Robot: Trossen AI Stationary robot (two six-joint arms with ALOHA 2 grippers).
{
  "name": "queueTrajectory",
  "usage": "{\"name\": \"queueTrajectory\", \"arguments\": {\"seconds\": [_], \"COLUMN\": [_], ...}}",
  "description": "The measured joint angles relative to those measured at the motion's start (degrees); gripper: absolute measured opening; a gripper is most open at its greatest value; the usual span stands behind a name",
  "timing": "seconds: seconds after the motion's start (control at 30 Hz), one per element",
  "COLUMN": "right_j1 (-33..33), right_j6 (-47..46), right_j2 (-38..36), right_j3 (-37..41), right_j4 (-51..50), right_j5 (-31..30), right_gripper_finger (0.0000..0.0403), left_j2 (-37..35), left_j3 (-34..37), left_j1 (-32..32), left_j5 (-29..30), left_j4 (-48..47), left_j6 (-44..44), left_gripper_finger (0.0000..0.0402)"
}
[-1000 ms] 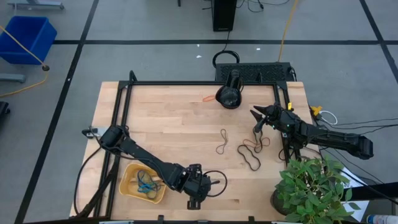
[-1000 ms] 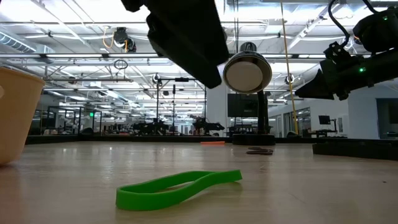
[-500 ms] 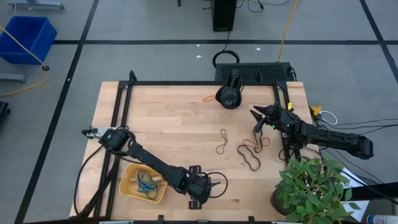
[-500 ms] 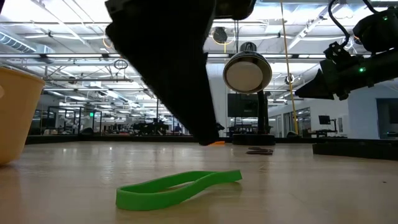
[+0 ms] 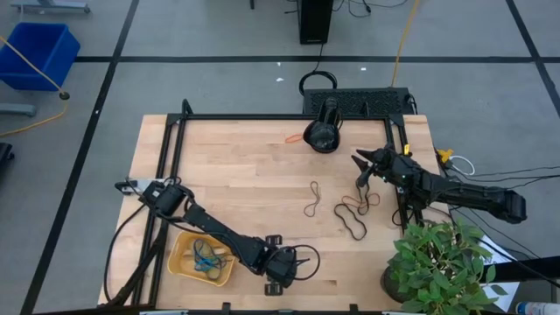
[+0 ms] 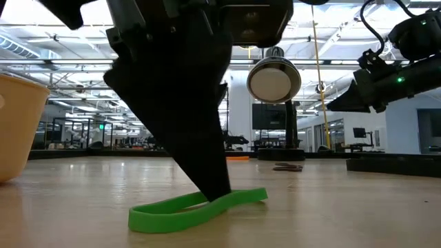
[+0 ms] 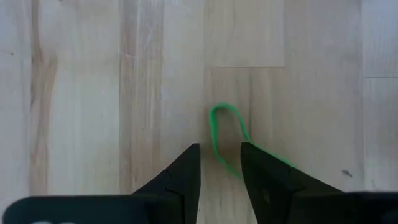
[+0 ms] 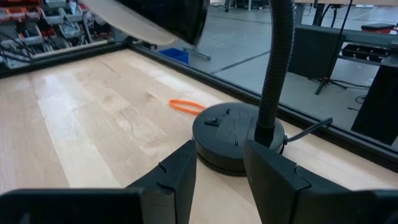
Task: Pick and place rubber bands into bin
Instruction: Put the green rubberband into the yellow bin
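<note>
A green rubber band [image 6: 200, 207] lies flat on the wood table near its front edge. My left gripper [image 7: 221, 163] is open and down over it, pointing at the table. One strand of the band [image 7: 219, 146] runs between the fingers. In the high view the gripper [image 5: 278, 278] hides the band. The orange-yellow bin [image 5: 179, 262] stands left of it and holds blue and green bands [image 5: 206, 255]. My right gripper [image 5: 360, 166] is open and empty, raised at the table's right. Brown bands [image 5: 353, 219] lie below it. My left gripper comes from above, pointing down, one finger on each side of a strand of the green band [image 7: 219, 146] near the loop's end. In the low view a fingertip [image 6: 219, 193] reaches down to the band. I cannot tell whether it touches. The band lies flat.
More brown bands [image 5: 312, 199] lie mid-table and an orange one [image 5: 293, 137] at the far side. A black lamp on a round base [image 5: 322, 136] stands at the far edge. A potted plant [image 5: 442, 262] fills the near right corner. A black frame [image 5: 171, 166] borders the table.
My left gripper has come down from above the table onto the green band and shifted a little toward the near edge. The band has stayed where it was.
</note>
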State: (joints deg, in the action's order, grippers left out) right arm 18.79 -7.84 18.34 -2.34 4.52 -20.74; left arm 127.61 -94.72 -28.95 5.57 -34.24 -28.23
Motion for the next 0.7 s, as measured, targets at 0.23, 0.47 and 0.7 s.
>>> {"name": "queueTrajectory", "arguments": {"seconds": [0.23, 0.47, 0.7], "right_j1": [-0.02, -0.02, -0.01], "right_j6": [0.0, 0.0, -0.01], "right_j2": [1.16, 1.63, 1.63], "right_j3": [-0.01, -0.01, -0.01], "right_j4": [0.03, 0.23, 0.27], "right_j5": [-0.03, -0.05, -0.07], "right_gripper_finger": [0.013, 0.013, 0.013], "left_j2": [0.65, 0.79, 0.81], "left_j3": [-0.11, -0.11, -0.11], "left_j1": [0.05, 0.41, 0.44], "left_j5": [-1.57, -1.81, -1.95], "left_j4": [0.29, 1.26, 1.42], "left_j6": [0.67, -0.33, -1.99], "left_gripper_finger": [0.0083, 0.002, 0.0007]}}
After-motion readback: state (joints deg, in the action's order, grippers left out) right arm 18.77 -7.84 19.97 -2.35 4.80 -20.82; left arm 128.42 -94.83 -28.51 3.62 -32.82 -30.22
